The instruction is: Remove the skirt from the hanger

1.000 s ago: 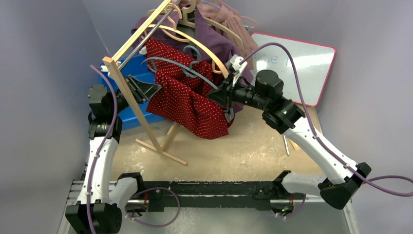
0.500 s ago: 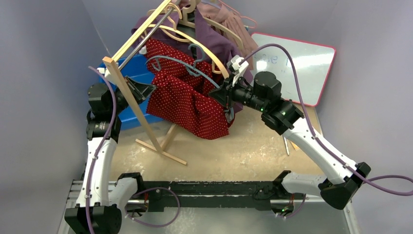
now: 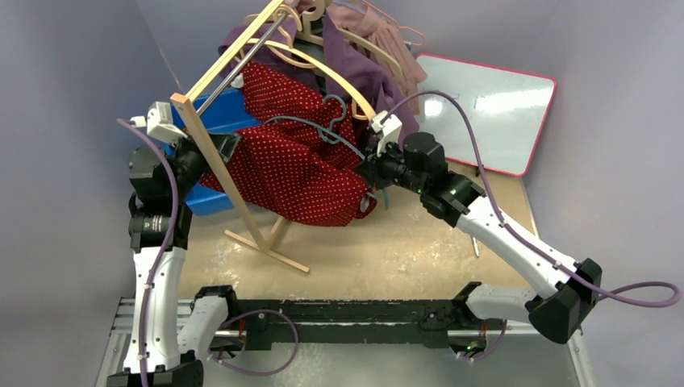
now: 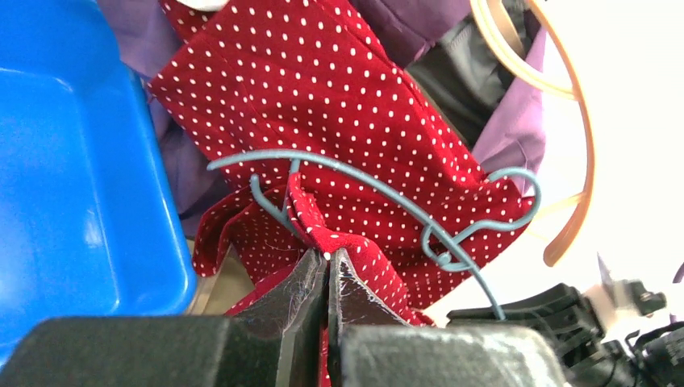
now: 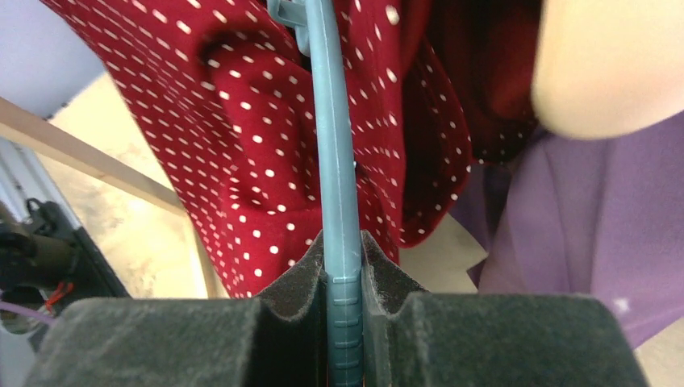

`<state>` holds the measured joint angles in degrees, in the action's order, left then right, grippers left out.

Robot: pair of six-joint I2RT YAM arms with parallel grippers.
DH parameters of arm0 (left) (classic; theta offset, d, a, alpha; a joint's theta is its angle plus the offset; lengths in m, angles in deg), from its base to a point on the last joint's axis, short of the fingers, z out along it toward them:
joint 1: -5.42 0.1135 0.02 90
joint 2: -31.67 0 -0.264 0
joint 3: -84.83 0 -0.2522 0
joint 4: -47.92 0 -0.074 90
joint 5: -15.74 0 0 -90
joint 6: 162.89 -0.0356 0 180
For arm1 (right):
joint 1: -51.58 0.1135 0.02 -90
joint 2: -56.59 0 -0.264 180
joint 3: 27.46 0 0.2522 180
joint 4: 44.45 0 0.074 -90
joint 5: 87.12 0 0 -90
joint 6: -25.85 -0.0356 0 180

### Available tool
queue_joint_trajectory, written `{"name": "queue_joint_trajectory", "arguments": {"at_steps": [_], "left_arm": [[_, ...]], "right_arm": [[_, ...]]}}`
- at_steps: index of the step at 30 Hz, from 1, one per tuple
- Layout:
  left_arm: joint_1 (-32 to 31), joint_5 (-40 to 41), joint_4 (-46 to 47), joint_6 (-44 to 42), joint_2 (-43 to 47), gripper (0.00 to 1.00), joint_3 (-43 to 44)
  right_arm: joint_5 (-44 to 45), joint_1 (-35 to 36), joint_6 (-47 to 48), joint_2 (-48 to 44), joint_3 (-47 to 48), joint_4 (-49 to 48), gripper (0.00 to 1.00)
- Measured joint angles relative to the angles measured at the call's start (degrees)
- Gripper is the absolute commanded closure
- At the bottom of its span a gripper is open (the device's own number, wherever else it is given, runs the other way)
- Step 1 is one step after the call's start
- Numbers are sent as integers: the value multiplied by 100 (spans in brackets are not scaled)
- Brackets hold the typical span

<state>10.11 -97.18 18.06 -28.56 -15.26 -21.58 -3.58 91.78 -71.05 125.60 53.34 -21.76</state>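
Note:
The skirt is red with white dots and hangs stretched between my two grippers in front of the wooden rack. It takes up the middle of the left wrist view and the right wrist view. The grey-blue plastic hanger lies across the skirt's top, its hook near the middle. My left gripper is shut on a fold of the skirt. My right gripper is shut on the hanger's arm, which runs straight up between the pads.
A wooden clothes rack stands at the left with a purple garment on tan wooden hangers. A blue bin sits behind the rack. A whiteboard lies at the back right.
My left gripper has pulled the skirt's edge to the left and up, spreading the cloth wide. My right gripper has moved lower with the hanger, whose hook has shifted right.

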Motion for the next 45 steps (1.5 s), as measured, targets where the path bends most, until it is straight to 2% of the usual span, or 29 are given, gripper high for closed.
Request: {"name": "queue_joint_trajectory", "arguments": {"at_steps": [8, 23, 27, 33, 39, 45], "left_arm": [[0, 800, -599, -66, -9, 100, 621], [-2, 1504, -1486, -304, -201, 100, 1233], [-20, 1969, -1858, -372, -157, 100, 1497], [-31, 2789, -2437, -590, 46, 100, 2588], [-33, 3648, -2553, -678, 310, 100, 3115], [-33, 4249, -2697, -706, 140, 100, 3567]], "right_arm": [[369, 2, 157, 90, -393, -83, 100], [1049, 2, 138, 76, -691, -175, 100], [1043, 2, 186, 20, -841, -186, 100], [688, 2, 238, -149, -1049, -227, 100], [549, 20, 199, -212, -1080, -306, 100], [833, 2, 136, -76, -1080, -229, 100]]}}
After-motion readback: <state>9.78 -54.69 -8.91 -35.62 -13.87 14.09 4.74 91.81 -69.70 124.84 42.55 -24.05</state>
